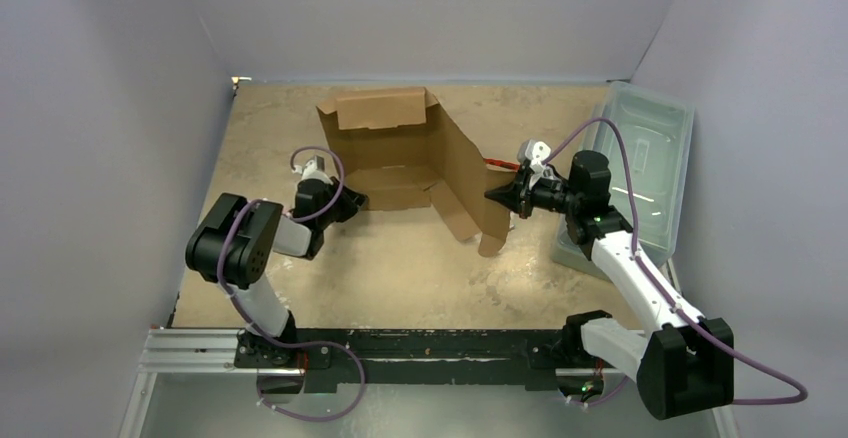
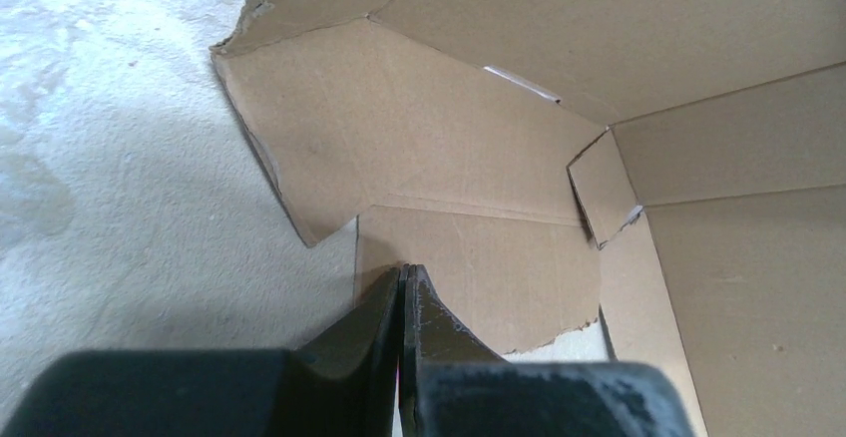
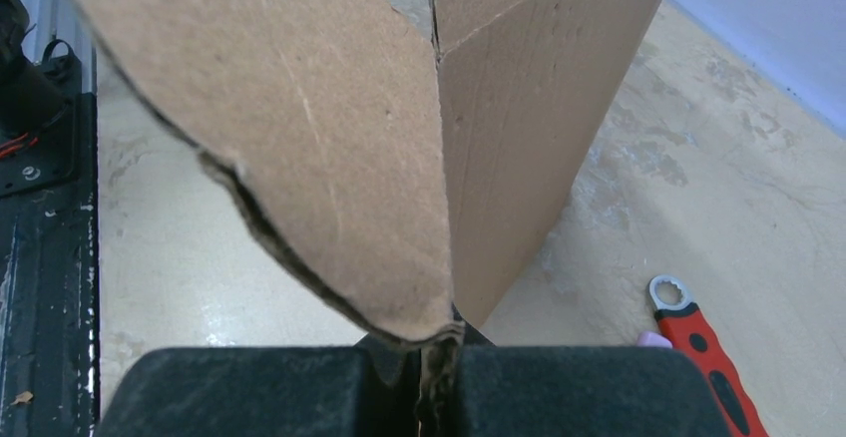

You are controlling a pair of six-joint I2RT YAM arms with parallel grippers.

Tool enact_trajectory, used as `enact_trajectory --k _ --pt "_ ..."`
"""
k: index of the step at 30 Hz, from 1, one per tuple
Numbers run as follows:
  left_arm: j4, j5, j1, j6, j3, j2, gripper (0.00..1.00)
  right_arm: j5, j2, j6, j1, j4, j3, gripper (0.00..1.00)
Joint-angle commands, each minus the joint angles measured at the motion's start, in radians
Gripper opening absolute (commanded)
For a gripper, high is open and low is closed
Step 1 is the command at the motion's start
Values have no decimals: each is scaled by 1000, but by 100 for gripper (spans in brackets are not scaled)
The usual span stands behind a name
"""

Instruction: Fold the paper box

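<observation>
Right wrist view: right jaws pinch the paper box [image 3: 299, 138] by its right flap; top view: left jaws, clenched, sit at its left.

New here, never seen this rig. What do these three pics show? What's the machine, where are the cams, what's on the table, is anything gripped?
These are two robot arms bolted at the near edge of a table, each ending in a two-finger gripper. The wide picture comes from a fixed camera above and behind them. The other two come from a camera on each wrist, looking along its own fingers. On the table are a half-folded brown paper box, a red-handled wrench beside it, and a translucent plastic bin on the right. The right gripper is shut on a flap corner of the box. The left gripper is shut too, with its tips at a flat flap's edge. Whether it pinches cardboard is unclear.
</observation>
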Motion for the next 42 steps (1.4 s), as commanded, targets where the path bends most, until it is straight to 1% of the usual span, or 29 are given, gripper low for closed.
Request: enact_trajectory --k 1,4,7,9,11,12,13,15,16,17,18,21,23,26,29,36,37,40,42 --pt "-133 -60 11 37 -11 -88 1 17 -5 -21 3 0 45 0" --pt "-160 -72 36 45 -33 -210 11 21 -5 -27 3 -5 47 0" --pt "-182 -48 73 43 -46 -329 19 20 -2 -39 3 -13 49 0" --pt "-213 -31 91 54 -40 -396 23 20 0 -50 3 -20 50 0" --pt "-273 -31 107 78 -23 -455 25 20 -2 -55 3 -24 50 0" --pt "-300 -41 113 91 -16 -483 28 19 -2 -57 3 -24 50 0" --pt "-329 -62 121 105 -10 -511 34 18 -3 -57 3 -23 49 0" --pt "-355 -116 138 134 -6 -560 53 17 -3 -59 3 -24 50 0" --pt "-336 -126 146 162 -10 -575 60 17 -4 -59 3 -24 49 0" --pt "-307 -120 153 203 -12 -581 65 16 -4 -59 4 -25 49 0" --pt "-280 -109 157 251 -9 -579 67 16 -3 -58 3 -25 50 0" --pt "-247 -70 160 412 40 -517 68 17 -5 -57 3 -25 51 0" --pt "-192 -31 162 497 54 -466 68 17 -6 -56 3 -25 52 0" --pt "-122 58 166 569 73 -385 67 17 -5 -55 2 -25 51 0" --pt "-85 120 172 574 101 -304 66 15 -3 -56 3 -26 51 0" --pt "63 142 182 553 118 -171 64 10 -5 -54 3 -27 53 0" --pt "77 154 184 547 124 -156 63 10 -4 -54 4 -25 54 0" --pt "156 213 191 516 130 -114 53 8 -1 -54 3 -25 54 0" --pt "176 239 193 503 140 -86 49 7 1 -54 3 -24 54 0"
